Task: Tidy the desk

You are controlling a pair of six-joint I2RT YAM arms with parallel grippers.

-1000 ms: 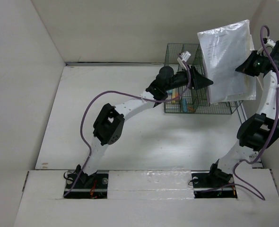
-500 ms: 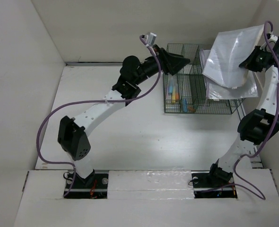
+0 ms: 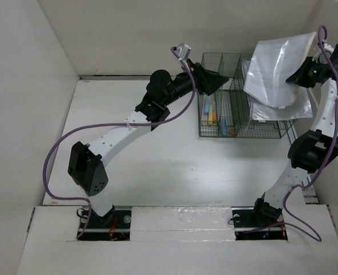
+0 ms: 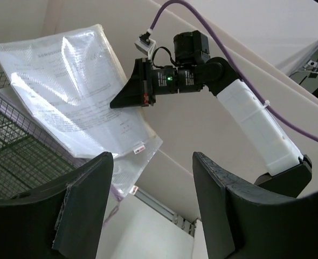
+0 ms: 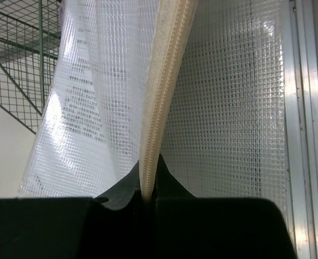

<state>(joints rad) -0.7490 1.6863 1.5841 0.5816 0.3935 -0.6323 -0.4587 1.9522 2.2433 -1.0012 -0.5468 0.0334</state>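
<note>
Top view: the desk point(image 3: 157, 166) fills the centre under both arms, and a green wire rack point(image 3: 238, 123) sits on it at 1 o'clock. We see the left gripper point(image 3: 221, 75) in the air at 12 o'clock, near the rack. The right gripper point(image 3: 289, 80) at 2 o'clock holds a mesh zip pouch point(image 3: 275, 63) of papers above the rack.
Left wrist: left fingers wide apart, nothing between.
Right wrist: right fingers pinched tight on the pouch's zipper edge.

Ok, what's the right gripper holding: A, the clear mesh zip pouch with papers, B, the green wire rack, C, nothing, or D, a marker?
A: the right gripper is shut on the zipper edge of the mesh zip pouch, holding it over the green wire rack.
</note>
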